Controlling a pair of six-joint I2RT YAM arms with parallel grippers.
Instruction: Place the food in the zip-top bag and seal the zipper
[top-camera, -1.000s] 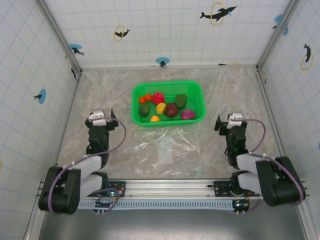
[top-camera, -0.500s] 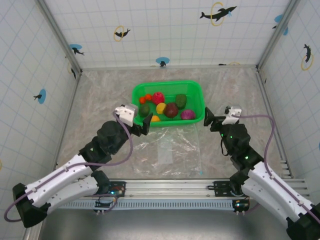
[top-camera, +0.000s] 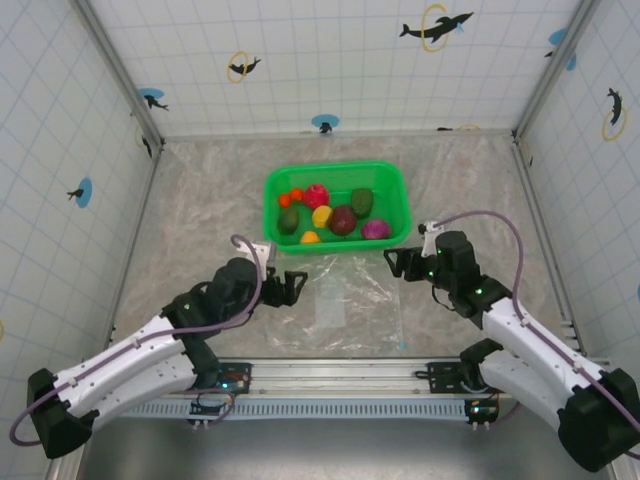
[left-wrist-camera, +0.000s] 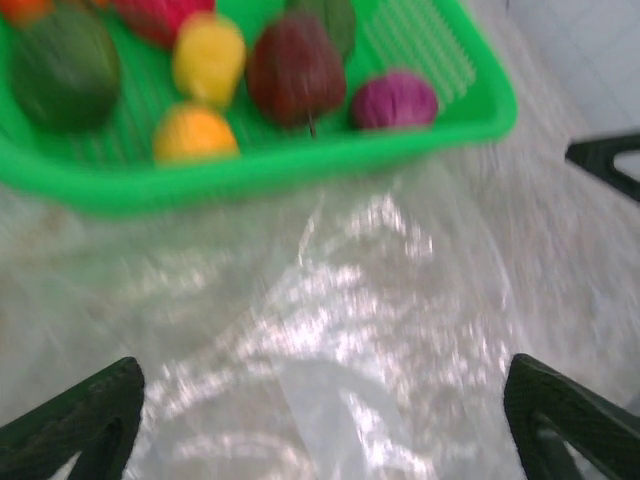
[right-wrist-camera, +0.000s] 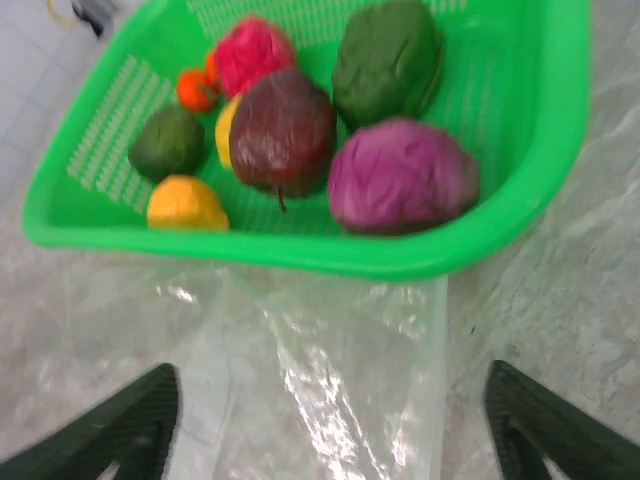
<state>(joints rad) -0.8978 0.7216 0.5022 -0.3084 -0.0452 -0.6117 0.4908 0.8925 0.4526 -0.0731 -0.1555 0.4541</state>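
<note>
Both wide open and empty: left claw and right claw flank the zip-top bag. The food sits in the green basket.

The food lies in the basket, just behind the zip-top bag.

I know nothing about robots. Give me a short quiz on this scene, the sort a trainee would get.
1. True or false: the clear bag lies flat on the table, outside the green basket.
2. Where is the toy food? A: in the bag. B: in the basket. C: scattered on the table.
3. What colour is the food piece nearest the right hand?
Key: 1 true; 2 B; 3 purple.
</note>
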